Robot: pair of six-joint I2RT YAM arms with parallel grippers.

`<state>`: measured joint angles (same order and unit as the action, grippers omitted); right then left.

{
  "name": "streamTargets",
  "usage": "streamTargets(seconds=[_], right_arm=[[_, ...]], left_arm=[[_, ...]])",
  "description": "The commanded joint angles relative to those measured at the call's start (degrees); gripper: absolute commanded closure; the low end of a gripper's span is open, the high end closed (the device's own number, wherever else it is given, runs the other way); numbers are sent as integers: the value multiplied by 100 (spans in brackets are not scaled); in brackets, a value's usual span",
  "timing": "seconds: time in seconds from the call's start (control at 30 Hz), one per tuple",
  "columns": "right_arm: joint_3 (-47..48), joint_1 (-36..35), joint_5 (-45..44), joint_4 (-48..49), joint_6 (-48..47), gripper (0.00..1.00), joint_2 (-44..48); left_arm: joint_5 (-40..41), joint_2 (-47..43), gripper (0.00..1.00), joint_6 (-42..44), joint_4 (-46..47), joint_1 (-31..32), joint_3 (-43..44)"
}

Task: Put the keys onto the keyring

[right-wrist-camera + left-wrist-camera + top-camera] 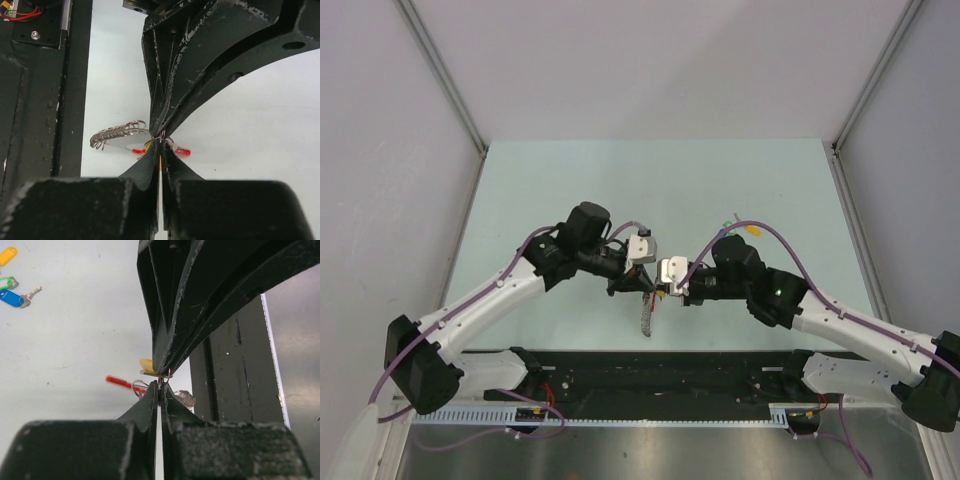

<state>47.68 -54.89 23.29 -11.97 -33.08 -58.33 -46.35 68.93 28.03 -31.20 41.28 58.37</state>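
Observation:
Above the table's middle my two grippers meet tip to tip. The left gripper [646,285] [160,388] is shut on the keyring's thin wire where it joins the red loop [119,382]. From the keyring [646,318] a silvery chain [116,133] [186,398] hangs down. My right gripper [662,291] [161,146] is shut on a yellow-headed key [146,365], a yellow sliver of it showing between its jaws. More keys lie on the table far right of the grippers: yellow [7,256] [752,228], green [7,282] [725,225] and blue [11,297].
The black base rail [660,375] runs along the near edge, close beneath the hanging chain. Grey enclosure walls [390,150] rise on both sides of the pale green tabletop [660,180].

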Motion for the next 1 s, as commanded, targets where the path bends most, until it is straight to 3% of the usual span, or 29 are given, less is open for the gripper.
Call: streamTargets(seconds=[0.0,0.63,0.8,0.97], right_arm=[[426,-118,-123,-24,38,100,-21],[453,-890,-939,-588,522,100,296],[426,-1251,-1265,-184,645,100,50],[181,-1542,-1889,589,733,100,32]], left_arm=[[-314,-133,99,19,79,47,140],[1241,-2937,100,-2749,2388,12,-1933],[1725,-3262,100,-3830,3897,21,-2557],[2111,-3350,100,-4498,4719,47,-3173]])
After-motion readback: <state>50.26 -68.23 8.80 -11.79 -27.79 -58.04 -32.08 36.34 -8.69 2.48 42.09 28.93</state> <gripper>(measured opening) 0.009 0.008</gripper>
